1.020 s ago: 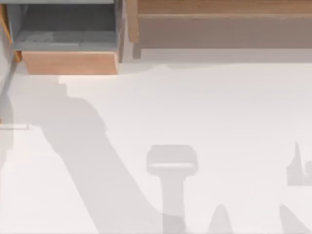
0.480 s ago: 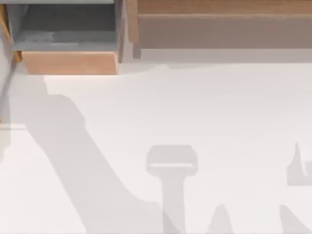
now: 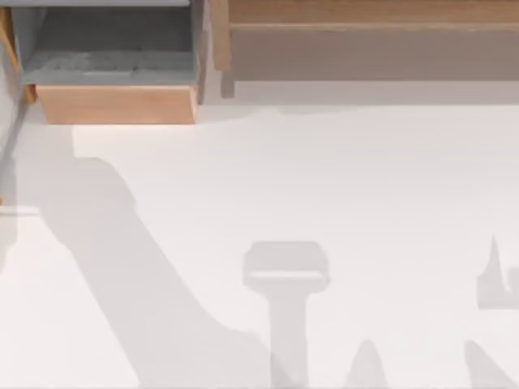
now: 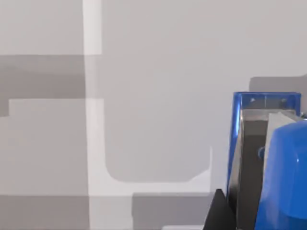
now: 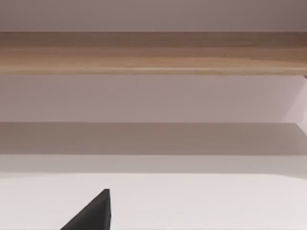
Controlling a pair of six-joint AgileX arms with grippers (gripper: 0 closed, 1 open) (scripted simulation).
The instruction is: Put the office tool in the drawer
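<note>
My left gripper [image 4: 225, 211] carries the blue stapler [image 4: 280, 163], seemingly pinched, toward the open drawer [image 3: 113, 104] at eleven o'clock; my right gripper's [image 5: 91, 213] spread is unclear.

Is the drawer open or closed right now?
Open. From above, the drawer is pulled out toward the table, its tan front panel forward and its grey inside showing.
</note>
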